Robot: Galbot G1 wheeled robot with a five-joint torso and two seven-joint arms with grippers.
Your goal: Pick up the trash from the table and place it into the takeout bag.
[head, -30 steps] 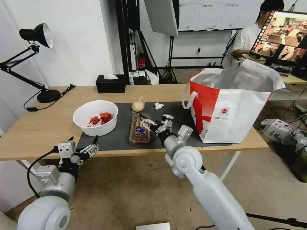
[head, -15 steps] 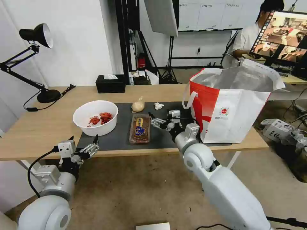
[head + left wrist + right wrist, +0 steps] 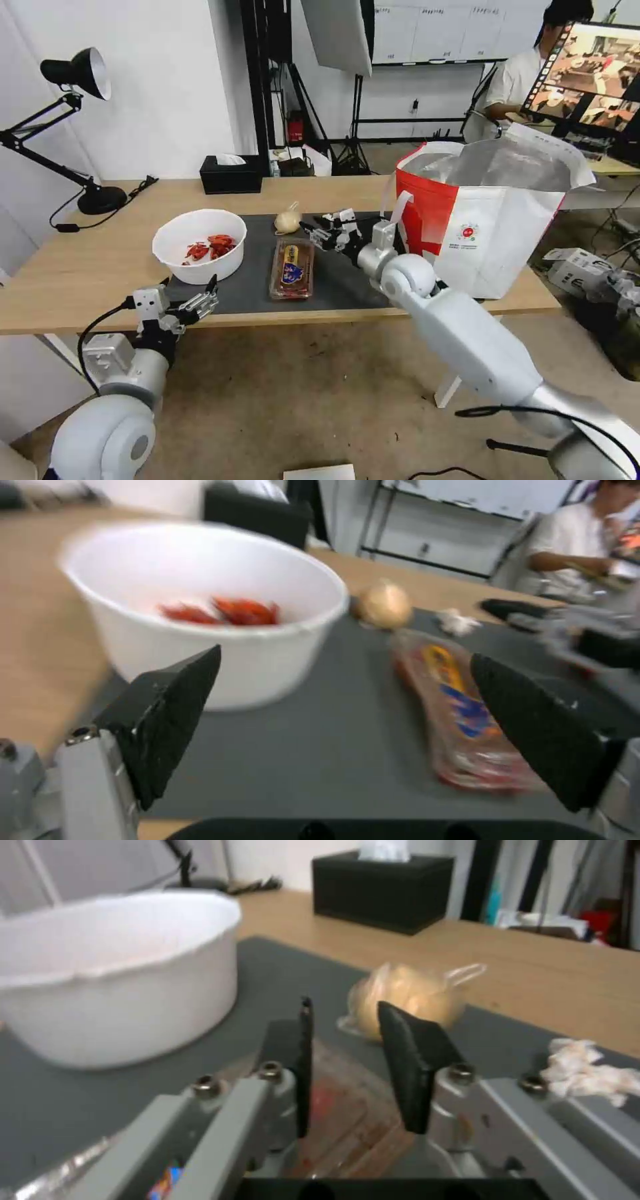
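Observation:
On the dark mat [image 3: 247, 288] of the table [image 3: 80, 267] stand a white bowl [image 3: 199, 244] with red scraps, a clear tray [image 3: 292, 268] with food bits and a beige pouch [image 3: 288, 221]. My right gripper [image 3: 315, 232] hovers over the tray's far end, pointing at the pouch [image 3: 407, 1000], narrowly open and holding nothing. The crumpled tissue [image 3: 587, 1071] lies just beside it. My left gripper [image 3: 203, 300] hangs wide open at the table's near edge, facing the bowl [image 3: 200, 600] and tray [image 3: 467, 715]. The takeout bag [image 3: 480, 227] stands open at the right.
A black tissue box [image 3: 230, 175] sits at the table's far edge. A black desk lamp [image 3: 93, 193] stands at the far left. Bare wood lies left of the mat. A person sits at another desk behind the bag.
My right gripper has moved from above the tray's middle to its far end, nearer the pouch and tissue. The left gripper has edged forward and to the right.

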